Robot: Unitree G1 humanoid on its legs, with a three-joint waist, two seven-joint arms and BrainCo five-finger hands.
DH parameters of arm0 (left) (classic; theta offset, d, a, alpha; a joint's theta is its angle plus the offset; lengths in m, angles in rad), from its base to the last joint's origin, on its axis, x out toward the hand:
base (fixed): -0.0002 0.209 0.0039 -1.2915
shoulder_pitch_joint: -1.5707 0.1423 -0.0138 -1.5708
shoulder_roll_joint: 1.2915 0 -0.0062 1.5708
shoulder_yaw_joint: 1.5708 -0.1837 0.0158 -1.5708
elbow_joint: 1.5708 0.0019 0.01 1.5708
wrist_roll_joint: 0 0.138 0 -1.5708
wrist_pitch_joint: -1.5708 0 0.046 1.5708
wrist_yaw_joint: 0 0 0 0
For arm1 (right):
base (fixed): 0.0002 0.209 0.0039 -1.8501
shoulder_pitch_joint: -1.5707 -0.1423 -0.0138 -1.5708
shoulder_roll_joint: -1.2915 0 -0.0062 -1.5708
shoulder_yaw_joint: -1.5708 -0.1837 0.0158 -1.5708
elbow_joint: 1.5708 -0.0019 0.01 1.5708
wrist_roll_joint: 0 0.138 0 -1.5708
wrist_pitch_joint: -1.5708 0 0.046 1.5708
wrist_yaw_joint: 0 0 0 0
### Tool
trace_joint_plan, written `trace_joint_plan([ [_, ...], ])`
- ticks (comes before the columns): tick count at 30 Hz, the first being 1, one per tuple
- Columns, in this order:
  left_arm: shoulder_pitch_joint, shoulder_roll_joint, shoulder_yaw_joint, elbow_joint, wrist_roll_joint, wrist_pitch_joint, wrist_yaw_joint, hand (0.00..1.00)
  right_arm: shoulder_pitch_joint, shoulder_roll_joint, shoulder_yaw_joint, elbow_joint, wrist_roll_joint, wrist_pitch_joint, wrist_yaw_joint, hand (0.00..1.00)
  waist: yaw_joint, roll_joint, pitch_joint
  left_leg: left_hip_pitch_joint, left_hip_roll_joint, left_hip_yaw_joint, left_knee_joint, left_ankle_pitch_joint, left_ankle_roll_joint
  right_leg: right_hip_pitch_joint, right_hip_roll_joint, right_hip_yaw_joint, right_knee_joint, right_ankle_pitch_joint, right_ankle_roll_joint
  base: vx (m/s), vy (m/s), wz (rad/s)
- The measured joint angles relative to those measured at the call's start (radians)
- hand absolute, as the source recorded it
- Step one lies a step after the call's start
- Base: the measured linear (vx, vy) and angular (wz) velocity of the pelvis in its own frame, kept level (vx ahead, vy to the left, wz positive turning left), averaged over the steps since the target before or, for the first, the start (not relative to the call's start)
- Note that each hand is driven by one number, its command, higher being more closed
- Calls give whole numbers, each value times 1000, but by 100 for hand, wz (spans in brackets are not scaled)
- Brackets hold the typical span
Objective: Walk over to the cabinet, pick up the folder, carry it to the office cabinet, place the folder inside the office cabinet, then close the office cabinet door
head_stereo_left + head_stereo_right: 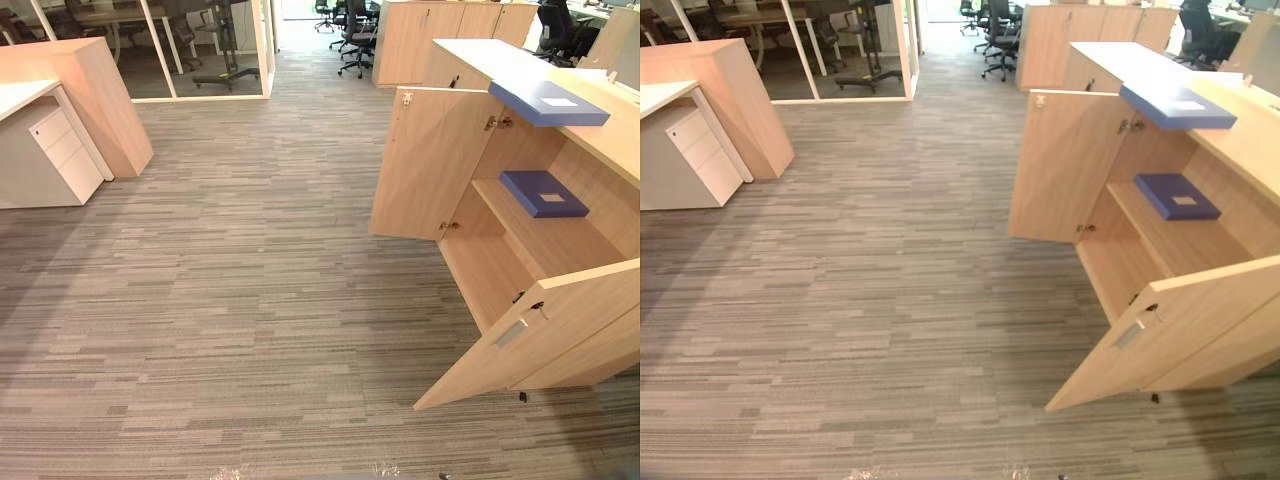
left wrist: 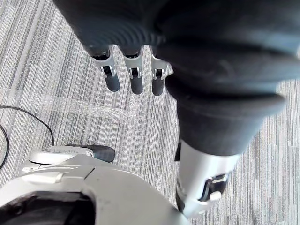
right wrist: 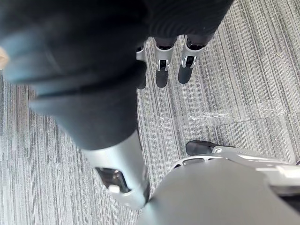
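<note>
Since both hands hang empty over the carpet (image 1: 250, 300), you're carrying nothing rn: left hand (image 2: 136, 77) and right hand (image 3: 161, 70) both have fingers straight and apart. The office cabinet (image 1: 610, 140) at 3 o'clock has its far door (image 1: 430, 165) and near door (image 1: 540, 335) swung open. One blue folder (image 1: 543, 193) lies flat on the inner shelf; a 2nd folder (image 1: 548, 102) sits on top at 2 o'clock, overhanging. If the shelf one's yours, placing looks done imo, w/ only the doors left.
</note>
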Motion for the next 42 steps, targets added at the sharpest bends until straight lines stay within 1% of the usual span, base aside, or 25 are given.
trace_joint_plan([
  [1,-2,3,-12,0,-6,-3,0,0,-3,0,0,0,0,0,0,0,0,-4,11,11,3,0,0,-4,-5,10,2,-1,0,-3,10,0,0,0],
  [3,-5,6,-25,0,-10,-4,0,0,-8,0,0,0,0,0,0,0,0,-3,14,11,3,1,0,-5,-7,10,2,-1,0,-4,12,0,0,0],
  [12,-13,13,-51,-2,-12,-11,3,0,-15,0,0,-1,0,0,-1,0,-1,-6,22,13,4,1,0,-4,-7,10,3,-1,1,-4,12,0,0,0],
  [18,-16,17,-71,-5,25,-23,43,0,-16,0,4,0,0,-2,-8,0,1,-7,22,6,4,6,17,-12,-2,11,2,-1,0,-4,11,0,0,0],
  [20,-24,20,-60,-10,24,-27,50,0,-21,0,5,3,0,-2,-10,0,0,-8,27,-50,7,4,134,-70,-2,9,1,-2,4,-3,9,0,0,0],
  [21,-25,16,-49,-29,23,-28,57,0,-25,-2,6,14,0,-4,-14,0,0,-1,30,-109,17,7,262,-123,-15,9,4,-7,10,-3,9,-26,17,8],
  [22,-28,15,-41,-42,21,-29,59,0,-32,-6,6,22,0,-4,-15,0,1,2,40,-148,24,11,345,-145,-42,11,5,-16,13,-8,2,-43,17,13],
  [23,-35,12,-30,-47,18,-33,62,0,-36,-8,6,22,0,-5,-15,0,1,1,52,-173,27,12,401,-155,-57,11,4,-23,16,-16,-8,-86,14,21],
  [24,-44,6,-9,-66,13,-36,69,0,-44,-11,5,29,1,-5,-17,0,3,6,72,-230,35,13,524,-166,-76,16,5,-34,21,-32,-34,-108,21,24],
  [25,-46,-6,21,-88,-5,-39,76,0,-54,-16,2,35,3,-6,-20,0,4,13,91,-288,47,15,651,-160,-91,31,6,-52,21,-36,-40,-95,29,25],
  [26,-51,-12,42,-93,-26,-40,80,0,-63,-17,0,36,4,-6,-22,0,5,13,109,-323,55,19,744,-139,-132,47,4,-54,25,-39,-43,-46,35,13],
  [27,-51,-14,51,-93,-36,-40,81,0,-65,-17,0,36,5,-6,-24,0,4,11,119,-354,60,26,794,-143,-144,55,-1,-51,32,-43,-48,-5,54,3],
  [28,-41,-17,69,-93,-65,-40,81,0,-66,-17,-1,36,7,-4,-27,0,8,10,120,-384,83,37,815,-186,-92,54,-7,-47,42,-49,-47,15,84,-4],
  [29,-41,-16,82,-93,-77,-40,82,0,-69,-17,-13,36,7,-4,-28,0,6,7,119,-399,106,41,775,-198,-71,52,-11,-41,44,-50,-44,62,135,-14],
  [30,-42,-17,92,-93,-78,-40,86,0,-73,-13,-37,36,7,-4,-30,0,9,5,121,-399,127,34,663,-200,-59,44,-25,-27,51,-55,-36,138,194,-20],
  [31,-42,-19,97,-93,-77,-41,88,0,-73,-12,-38,36,7,-4,-34,0,7,4,122,-393,131,6,522,-188,-55,40,-52,-18,59,-58,-25,168,207,-23],
  [33,-43,-26,104,-94,-77,-44,92,0,-72,-15,-40,36,6,-3,-36,0,6,4,128,-361,136,-11,334,-143,-63,37,-97,2,77,-72,3,234,304,-26],
  [34,-43,-31,108,-93,-76,-44,100,0,-71,-19,-40,34,7,-5,-41,0,3,9,130,-326,150,7,234,-72,-87,42,-127,14,85,-86,41,298,433,-40],
  [35,-44,-33,108,-96,-74,-47,111,0,-70,-20,-44,37,6,-6,-44,0,3,18,120,-295,143,65,197,35,-86,51,-153,15,84,-87,73,255,379,-45],
  [36,-47,-33,109,-102,-74,-49,115,0,-75,-12,-47,38,3,-5,-44,0,8,13,121,-290,136,87,198,48,-76,51,-170,12,81,-87,74,211,282,-50],
  [37,-56,-19,111,-105,-72,-56,120,0,-84,-3,-49,37,4,-7,-43,0,7,-11,110,-291,109,102,207,41,-65,46,-200,0,85,-77,73,256,228,-49],
  [38,-73,-8,110,-106,-72,-56,124,0,-91,9,-50,37,4,-6,-43,0,7,-27,102,-288,89,113,214,31,-49,42,-224,-8,82,-53,98,257,190,-39],
  [40,-97,1,92,-108,-71,-58,125,0,-96,20,-60,36,3,-7,-43,0,7,-35,92,-261,62,140,200,16,-27,45,-255,-9,69,-13,125,277,178,-37],
  [41,-102,-2,75,-107,-71,-59,124,0,-96,21,-63,35,3,-7,-42,0,7,-38,82,-240,41,155,188,14,-24,46,-275,-8,65,1,136,255,173,-46],
  [42,-105,-6,60,-105,-71,-59,124,0,-93,20,-68,35,2,-6,-41,0,7,-33,69,-226,16,168,180,3,-6,44,-305,-7,71,6,138,272,209,-48],
])
